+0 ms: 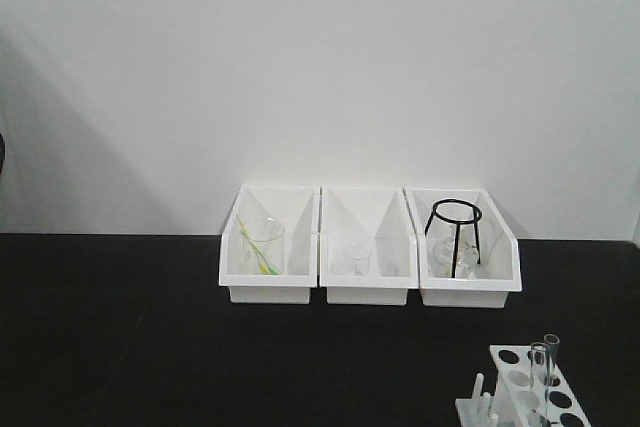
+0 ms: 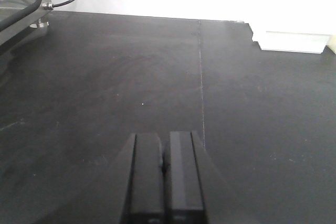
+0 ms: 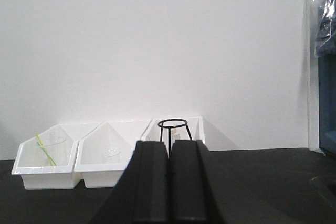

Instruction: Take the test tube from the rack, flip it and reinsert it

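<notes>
The white rack stands at the bottom right of the front view, cut off by the frame edge. A clear test tube stands upright in one of its holes, with short pegs along the rack's left side. Neither arm shows in the front view. My left gripper is shut with nothing in it, low over the bare black table. My right gripper is also shut and empty, pointing at the white bins; the rack is out of both wrist views.
Three white open-front bins stand against the back wall. The left bin holds a beaker with a yellow-green rod, the middle bin a small beaker, the right bin a black wire tripod. A cable and metal frame sit at the table's far left.
</notes>
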{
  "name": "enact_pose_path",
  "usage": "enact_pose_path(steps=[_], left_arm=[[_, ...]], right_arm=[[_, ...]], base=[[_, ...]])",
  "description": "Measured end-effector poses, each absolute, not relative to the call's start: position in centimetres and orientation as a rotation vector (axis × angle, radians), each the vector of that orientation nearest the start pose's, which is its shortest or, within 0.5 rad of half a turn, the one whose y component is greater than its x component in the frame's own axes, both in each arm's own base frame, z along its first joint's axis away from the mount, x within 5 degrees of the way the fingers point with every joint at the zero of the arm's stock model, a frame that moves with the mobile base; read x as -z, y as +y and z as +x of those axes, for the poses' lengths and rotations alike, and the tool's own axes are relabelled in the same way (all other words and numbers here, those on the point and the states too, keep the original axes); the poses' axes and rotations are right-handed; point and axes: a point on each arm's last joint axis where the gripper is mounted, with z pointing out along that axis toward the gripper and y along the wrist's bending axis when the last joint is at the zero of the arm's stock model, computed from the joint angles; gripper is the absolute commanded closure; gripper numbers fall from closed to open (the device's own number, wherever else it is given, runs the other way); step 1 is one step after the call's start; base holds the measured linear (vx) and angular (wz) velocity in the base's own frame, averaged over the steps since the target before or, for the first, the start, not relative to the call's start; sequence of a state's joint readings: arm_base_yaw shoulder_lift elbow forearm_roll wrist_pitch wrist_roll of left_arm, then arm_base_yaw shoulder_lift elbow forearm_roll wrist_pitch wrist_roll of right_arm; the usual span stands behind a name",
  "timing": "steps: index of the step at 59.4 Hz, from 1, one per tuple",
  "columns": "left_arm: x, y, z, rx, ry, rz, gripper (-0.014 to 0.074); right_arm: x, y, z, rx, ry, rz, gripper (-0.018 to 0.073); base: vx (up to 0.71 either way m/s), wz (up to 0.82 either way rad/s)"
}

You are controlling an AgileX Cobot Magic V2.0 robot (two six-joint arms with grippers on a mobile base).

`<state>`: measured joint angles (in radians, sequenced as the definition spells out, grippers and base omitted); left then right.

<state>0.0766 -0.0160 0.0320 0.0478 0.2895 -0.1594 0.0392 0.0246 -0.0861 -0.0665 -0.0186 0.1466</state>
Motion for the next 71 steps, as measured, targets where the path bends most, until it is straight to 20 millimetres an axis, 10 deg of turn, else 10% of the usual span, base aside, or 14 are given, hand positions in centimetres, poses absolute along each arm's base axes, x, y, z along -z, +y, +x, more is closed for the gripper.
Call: enact_pose_path(steps=[19,50,71], left_arm=[[-17.7,0.5,5.4,0.014,1.780,-0.180,0.0603],[-17.7,0.5,5.4,0.014,1.780,-0.180,0.0603],[-17.7,0.5,5.4,0.014,1.780,-0.180,0.0603]], right_arm=[[-29.2,0.3,8.3,-0.096,1.582,0.045,0.0545],[-25.9,0.5,13.4,-0.083,1.894,0.052,0.0116],[-23.3,1.0,18.6,-0.065,1.910,-0.053,0.0081]], base=[[0.00,0.00],[0.00,0.00],[0.00,0.00]])
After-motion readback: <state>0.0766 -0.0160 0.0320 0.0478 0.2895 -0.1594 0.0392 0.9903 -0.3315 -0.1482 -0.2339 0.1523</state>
